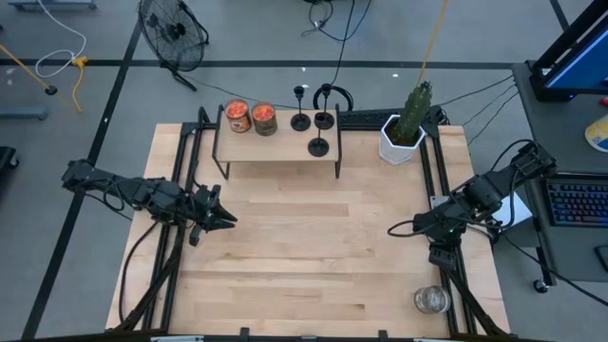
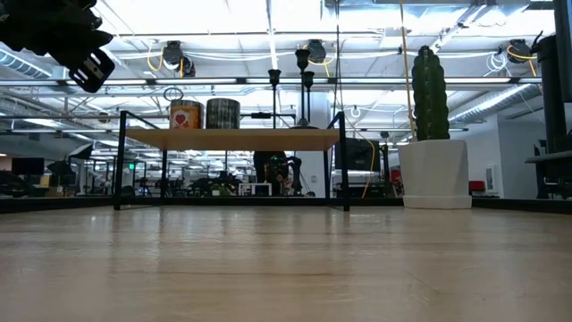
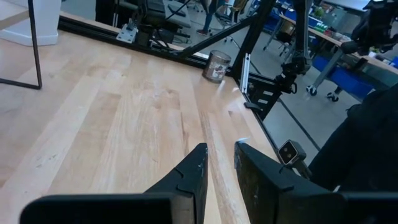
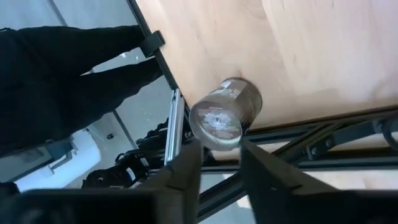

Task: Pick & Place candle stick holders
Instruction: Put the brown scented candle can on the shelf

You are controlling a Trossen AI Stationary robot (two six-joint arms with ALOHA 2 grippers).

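Seen from above, candle stick holders point(image 2: 304, 72) stand apart; bases visible.

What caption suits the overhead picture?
Three black metal candle stick holders on a small wooden shelf; the left arm waits below, the right arm moves.

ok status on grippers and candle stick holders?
Left gripper slightly open, empty, table's left. Right gripper empty, right side. Three candle stick holders on the shelf beside two orange jars. Path clear.

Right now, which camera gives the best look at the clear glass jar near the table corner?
The right wrist view: the clear glass jar fills mid-frame beyond the right gripper. The high view shows it small at the table's corner; the left wrist view, far off; the low view, not at all.
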